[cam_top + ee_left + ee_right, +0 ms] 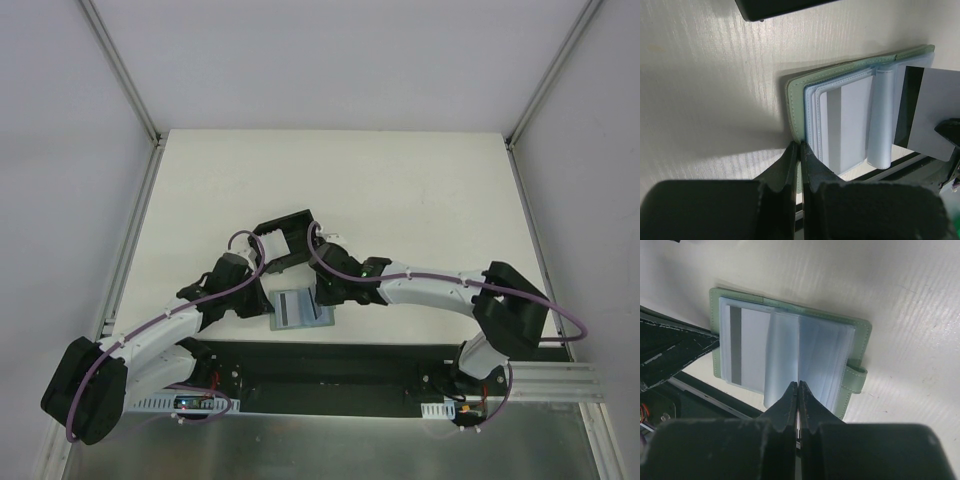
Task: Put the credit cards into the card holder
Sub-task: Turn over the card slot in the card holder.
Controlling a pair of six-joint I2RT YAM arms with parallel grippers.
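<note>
- Black open-topped box: it stands on the table (420,190) just beyond the two wrists. A white stack shows inside its left part from above.
- The dark-striped card (932,105), grey, is plain only in the left wrist view. There the frame cuts off its right edge and a dark fingertip overlaps that edge. In the right wrist view it is edge-on, only a thin pale line between the pads.
- The second card (850,125), whitish with a grey band, lies flat under plastic in the open green case (795,100), on the half nearer the left gripper. The plastic washes out its true colour.
- The clear sleeves (822,357) are fanned over the case's other half, and what they hold cannot be made out.
- The card holder, the green case, lies open near the table's near edge, closer to the arm bases than the black box. From above, most of it shows between the wrists. Its snap tab (855,377) sticks out on the right arm's side.
- The left gripper (800,150) has its fingers pressed together on the rim of the case's cover, at a corner.
- The right gripper (798,387) has its fingers closed, pinching the dark-striped card above the sleeves near the fold.
- Both arms reach inward with elbows bowed outward, and the wrists stay apart, with the case between them.
</note>
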